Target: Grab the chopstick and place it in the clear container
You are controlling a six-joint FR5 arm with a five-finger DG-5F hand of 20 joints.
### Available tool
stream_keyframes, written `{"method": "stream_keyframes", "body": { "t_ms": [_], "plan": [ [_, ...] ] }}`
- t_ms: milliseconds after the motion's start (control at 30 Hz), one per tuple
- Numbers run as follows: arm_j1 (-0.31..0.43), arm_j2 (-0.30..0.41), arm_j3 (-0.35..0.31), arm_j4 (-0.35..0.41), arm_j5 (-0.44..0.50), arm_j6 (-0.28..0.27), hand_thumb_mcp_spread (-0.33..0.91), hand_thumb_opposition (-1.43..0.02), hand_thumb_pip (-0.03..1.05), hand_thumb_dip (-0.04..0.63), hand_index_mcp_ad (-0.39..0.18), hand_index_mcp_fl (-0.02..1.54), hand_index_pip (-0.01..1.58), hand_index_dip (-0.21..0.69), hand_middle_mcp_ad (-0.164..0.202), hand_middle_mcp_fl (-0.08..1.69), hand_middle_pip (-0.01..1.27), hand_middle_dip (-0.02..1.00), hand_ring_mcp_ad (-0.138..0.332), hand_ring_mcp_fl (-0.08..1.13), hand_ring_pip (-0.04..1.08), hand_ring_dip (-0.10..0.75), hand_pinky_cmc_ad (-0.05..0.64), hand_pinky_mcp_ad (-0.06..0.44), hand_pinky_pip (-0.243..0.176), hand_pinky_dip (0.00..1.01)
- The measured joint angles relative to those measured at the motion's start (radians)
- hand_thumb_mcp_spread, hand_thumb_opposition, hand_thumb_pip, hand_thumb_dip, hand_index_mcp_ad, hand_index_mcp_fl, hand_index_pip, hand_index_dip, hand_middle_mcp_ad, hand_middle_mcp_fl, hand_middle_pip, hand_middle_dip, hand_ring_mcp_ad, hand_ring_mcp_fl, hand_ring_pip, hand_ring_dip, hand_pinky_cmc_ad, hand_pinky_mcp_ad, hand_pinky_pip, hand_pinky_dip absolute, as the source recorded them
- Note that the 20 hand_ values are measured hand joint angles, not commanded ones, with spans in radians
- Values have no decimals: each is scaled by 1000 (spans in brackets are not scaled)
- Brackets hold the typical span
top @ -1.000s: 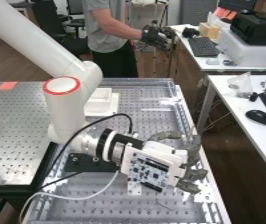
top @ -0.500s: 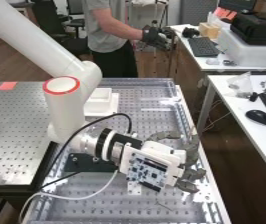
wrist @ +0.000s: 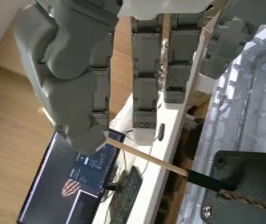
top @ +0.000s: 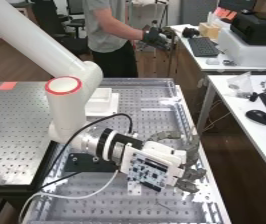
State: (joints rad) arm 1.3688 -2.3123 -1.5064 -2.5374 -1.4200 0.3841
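In the high view the dark grey hand (top: 191, 172) is over the right side of the perforated bench, near its long edge. Seen from the wrist, the hand (wrist: 77, 95) pinches one end of the wooden chopstick (wrist: 147, 157) between thumb and finger, while other fingers stay straight. The chopstick slants away from the pinch, with a black band and a brown twisted far part. A pale square open container (top: 98, 101) stands on a white base behind the hand, beside the arm; I cannot tell if it is clear.
A black plate (top: 90, 162) lies under the wrist, and a black cable (top: 84, 129) loops over the arm. The bench's raised right rim (top: 195, 127) runs close by the hand. Side tables hold a mouse (top: 259, 117) and keyboards.
The hand has not shifted in the high view. The container has not moved.
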Motion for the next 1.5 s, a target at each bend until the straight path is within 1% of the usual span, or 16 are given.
{"method": "stream_keyframes", "body": {
  "t_ms": [400,500,667,700,733,800,867,1000,1100,1167,1233,1300,1367,1400,1433,1500],
  "plan": [
    [-1,-9,7,0,-1,-3,548,-867,511,293,-278,813,607,190,77,897,253,721,94,517,99,394,422,260,-2,138],
    [0,-15,14,-2,0,-5,548,-867,506,293,-278,822,607,190,75,890,257,721,94,525,99,394,422,264,12,143],
    [0,-18,18,-6,3,-11,567,-873,494,293,-278,890,613,199,75,937,265,721,86,531,99,394,421,260,9,143],
    [0,-18,19,-7,3,-11,562,-883,494,293,-278,904,620,188,75,937,265,717,87,543,96,394,417,264,16,138],
    [1,-19,21,-8,4,-12,593,-902,482,288,-278,941,658,206,75,937,265,721,84,543,96,396,421,264,28,147],
    [1,-23,28,-11,6,-13,599,-960,433,290,-278,965,702,220,75,929,269,721,86,543,98,398,442,262,28,147],
    [1,-26,33,-13,9,-16,639,-993,431,290,-283,979,716,234,75,953,279,721,87,590,94,398,442,262,28,145],
    [0,-29,44,-16,12,-21,674,-1021,422,276,-286,1012,710,239,73,988,281,721,87,593,103,412,449,262,28,141],
    [-1,-32,51,-18,16,-26,665,-1037,419,269,-288,1042,695,239,75,1004,278,721,86,616,101,408,450,262,28,141],
    [-1,-32,53,-18,17,-29,661,-1037,419,267,-288,1052,675,253,75,1005,278,721,86,616,103,414,468,265,44,154],
    [-2,-34,59,-20,18,-33,679,-1051,417,267,-288,1072,658,267,75,1052,288,721,86,618,101,415,466,265,44,154],
    [-3,-35,65,-21,19,-39,674,-1058,417,267,-288,1073,646,267,75,1140,342,721,84,634,105,415,471,265,44,154],
    [-2,-35,65,-18,21,-48,696,-1058,417,265,-286,1089,632,278,45,1304,412,735,84,648,101,415,469,265,42,154],
    [-2,-35,66,-16,22,-51,696,-1058,417,265,-283,1084,616,288,40,1309,426,749,87,651,101,415,476,262,42,152],
    [-2,-35,66,-14,24,-56,710,-1061,417,265,-281,1100,607,300,40,1330,429,768,84,667,99,415,478,265,54,152],
    [-1,-35,69,-13,29,-63,707,-1066,417,265,-253,1119,567,304,31,1333,422,766,82,672,106,417,478,265,59,154]
  ]
}}
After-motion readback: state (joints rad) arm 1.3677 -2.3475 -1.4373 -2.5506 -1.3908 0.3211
